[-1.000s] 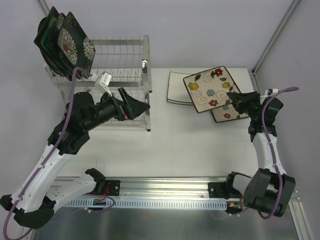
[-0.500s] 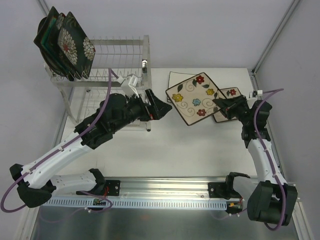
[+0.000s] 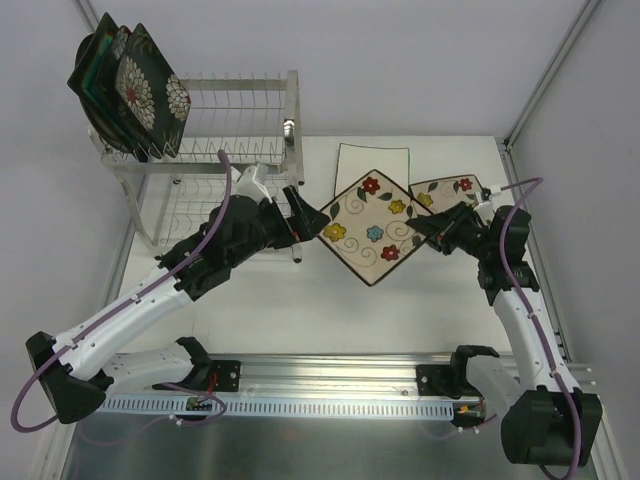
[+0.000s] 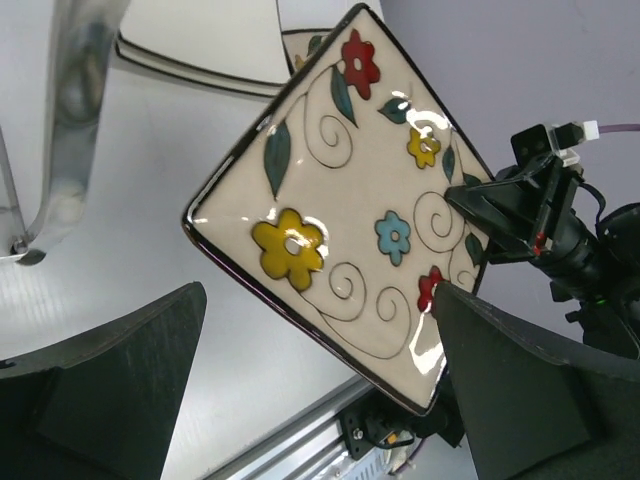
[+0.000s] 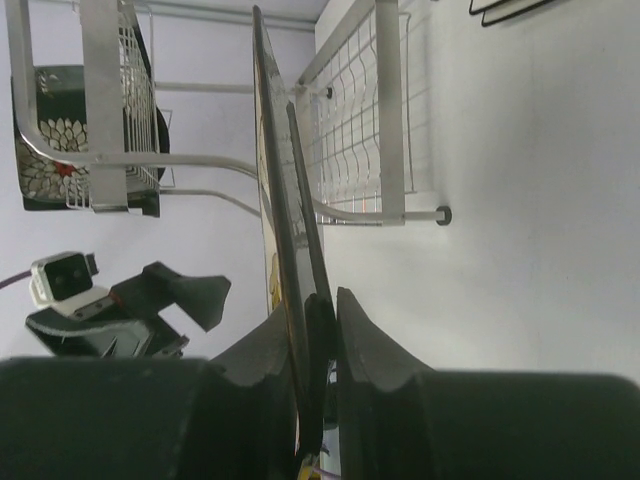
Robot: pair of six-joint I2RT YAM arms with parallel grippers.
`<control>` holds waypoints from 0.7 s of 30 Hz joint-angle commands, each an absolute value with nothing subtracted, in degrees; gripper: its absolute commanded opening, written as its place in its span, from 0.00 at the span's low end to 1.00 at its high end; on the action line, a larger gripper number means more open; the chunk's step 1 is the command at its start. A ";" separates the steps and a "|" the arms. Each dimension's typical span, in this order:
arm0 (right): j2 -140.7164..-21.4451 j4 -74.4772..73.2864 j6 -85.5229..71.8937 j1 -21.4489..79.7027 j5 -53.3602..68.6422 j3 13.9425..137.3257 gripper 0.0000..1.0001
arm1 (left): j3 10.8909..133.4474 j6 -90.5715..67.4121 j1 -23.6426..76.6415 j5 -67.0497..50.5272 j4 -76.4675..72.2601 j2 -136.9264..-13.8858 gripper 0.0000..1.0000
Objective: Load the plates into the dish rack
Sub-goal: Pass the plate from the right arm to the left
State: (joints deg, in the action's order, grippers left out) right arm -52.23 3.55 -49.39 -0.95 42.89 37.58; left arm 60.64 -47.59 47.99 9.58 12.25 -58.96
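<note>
My right gripper (image 3: 425, 228) is shut on the right corner of a cream square plate with coloured flowers (image 3: 368, 227), holding it tilted above the table. In the right wrist view that plate (image 5: 272, 180) stands edge-on, pinched in my right gripper (image 5: 322, 312). My left gripper (image 3: 314, 216) is open at the plate's left corner. In the left wrist view the plate (image 4: 340, 190) fills the middle and its lower edge runs between the fingers of my left gripper (image 4: 318, 293). The dish rack (image 3: 232, 150) stands at the back left, with dark plates (image 3: 125, 85) upright on its top tier.
A plain white square plate (image 3: 372, 160) lies flat at the back of the table. A second flowered plate (image 3: 452, 190) lies to its right, under the right arm. The rack's front post (image 3: 296, 200) stands just behind my left gripper. A metal rail (image 3: 330, 385) runs along the near edge.
My right gripper has carried the flowered plate leftward and nearer, turning it. The left arm has swung right, away from the rack, and now has its open jaws at the plate's corner.
</note>
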 commanded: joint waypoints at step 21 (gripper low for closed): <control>-50.62 13.79 -44.65 6.59 63.62 45.26 0.00 | 54.05 -46.58 36.30 -19.07 10.72 -53.26 0.99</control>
State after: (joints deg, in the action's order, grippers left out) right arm -51.20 2.92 -42.48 5.13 54.76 39.22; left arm 54.83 -48.25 37.36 -15.18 12.23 -54.94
